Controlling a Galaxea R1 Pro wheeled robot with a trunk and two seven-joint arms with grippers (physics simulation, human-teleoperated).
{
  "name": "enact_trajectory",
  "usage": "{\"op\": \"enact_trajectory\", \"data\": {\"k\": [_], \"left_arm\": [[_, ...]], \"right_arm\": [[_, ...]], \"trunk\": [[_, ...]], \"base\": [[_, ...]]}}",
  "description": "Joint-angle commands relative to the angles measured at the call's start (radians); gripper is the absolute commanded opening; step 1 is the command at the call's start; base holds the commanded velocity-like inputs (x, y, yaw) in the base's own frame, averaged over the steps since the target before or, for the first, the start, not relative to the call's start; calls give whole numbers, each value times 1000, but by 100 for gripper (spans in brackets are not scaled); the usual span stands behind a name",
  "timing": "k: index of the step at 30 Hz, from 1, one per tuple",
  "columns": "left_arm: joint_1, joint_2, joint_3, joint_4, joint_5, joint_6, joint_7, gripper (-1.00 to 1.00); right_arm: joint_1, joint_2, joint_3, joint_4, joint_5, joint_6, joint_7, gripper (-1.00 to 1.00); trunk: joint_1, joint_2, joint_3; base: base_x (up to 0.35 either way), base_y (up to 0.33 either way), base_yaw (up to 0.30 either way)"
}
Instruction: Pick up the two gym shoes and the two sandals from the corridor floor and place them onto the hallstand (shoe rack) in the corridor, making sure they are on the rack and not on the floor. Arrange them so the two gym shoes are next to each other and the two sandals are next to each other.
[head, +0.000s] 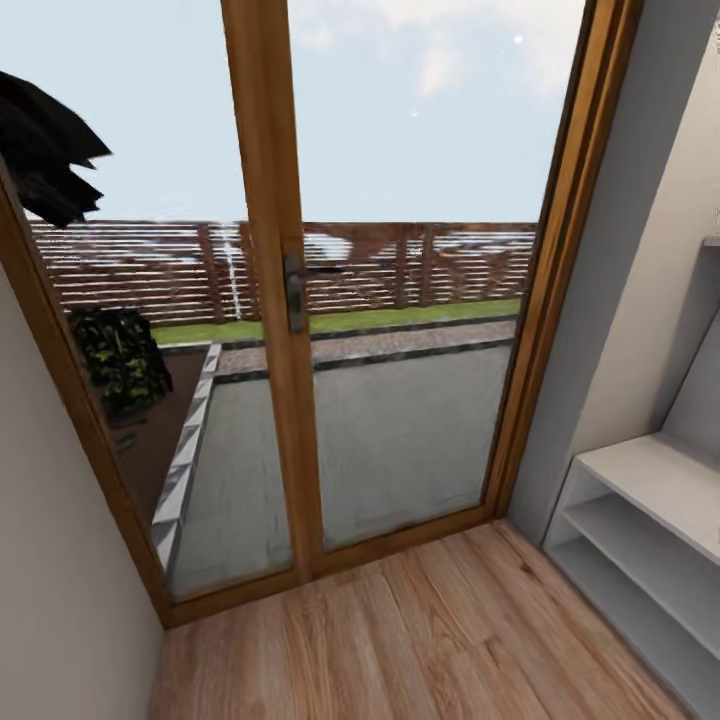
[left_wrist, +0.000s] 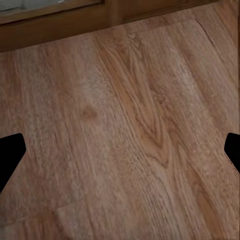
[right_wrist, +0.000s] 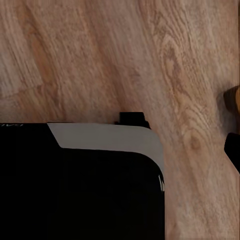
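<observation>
Grained wood corridor floor, matt white hallstand

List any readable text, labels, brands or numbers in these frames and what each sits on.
None can be read.
Faint pale marks at the edge of the black robot body panel in the right wrist view: too small and cut off to read.
The pale grey-white shelf unit, the wood-framed glass door with its dark handle, and the light brown wood-plank floor carry no lettering.
</observation>
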Motion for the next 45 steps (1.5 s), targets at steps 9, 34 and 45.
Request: {"op": "enact_trajectory", "data": {"k": [9,34,45], "left_arm": [[0,0,0,0,1,-3,0,100],[0,0,0,0,-1,-3,0,100],[0,0,0,0,0,-3,0,100]], "right_arm": [[0,0,-1,-1,-1,0,0,100],[0,0,-1,-1,-1,0,0,100],[0,0,-1,-1,-1,0,0,100]], "trunk": [[1,0,-1],[1,0,-1],[1,0,-1]], "base": [[337,17,-246],[170,0,-254],[0,24,-254]]}}
